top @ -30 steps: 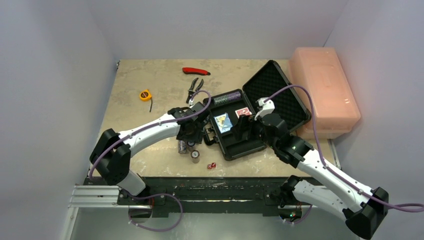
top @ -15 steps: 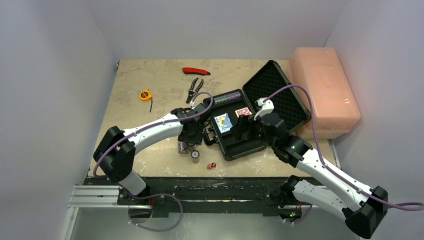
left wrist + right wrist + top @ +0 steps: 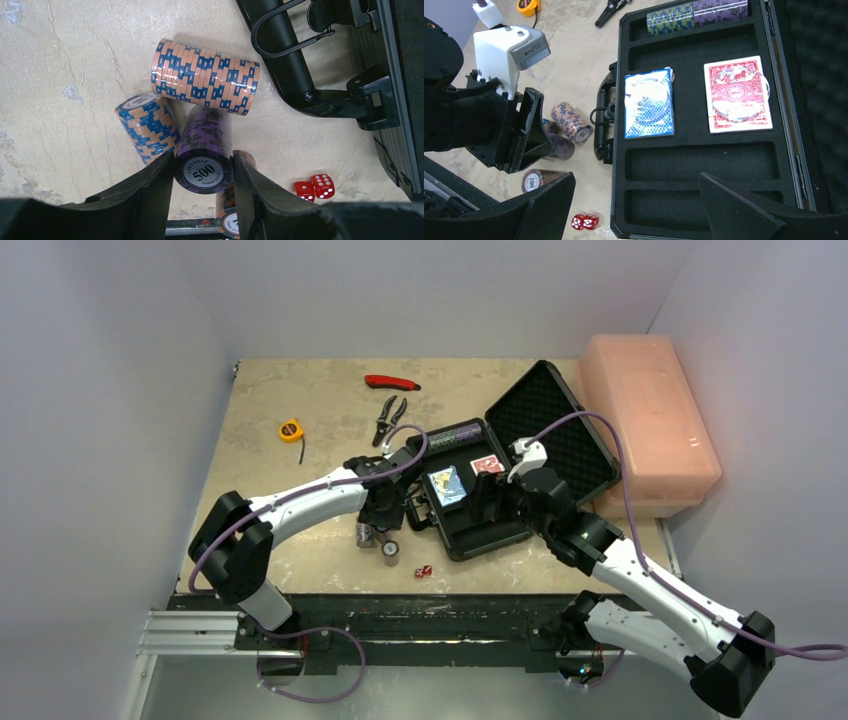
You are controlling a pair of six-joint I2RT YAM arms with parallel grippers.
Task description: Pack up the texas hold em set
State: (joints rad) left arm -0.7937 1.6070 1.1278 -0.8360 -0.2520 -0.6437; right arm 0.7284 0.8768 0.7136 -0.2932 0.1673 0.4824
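Observation:
The black briefcase lies open with its lid back. Its foam holds a blue deck, a red deck and chip stacks in the far slot; two near slots are bare. My left gripper is closing on a purple 500 chip stack on the table left of the case handle. Beside it are an orange-blue stack lying flat, a blue stack, a 100 stack and two red dice. My right gripper is open, above the middle of the case.
A large pink box stands right of the case lid. Pliers, a red-handled tool and a yellow tape measure lie on the far table. The left arm's wrist is close to my right gripper.
The left arm has shifted slightly right and settled over the chip stacks. The right arm has barely moved.

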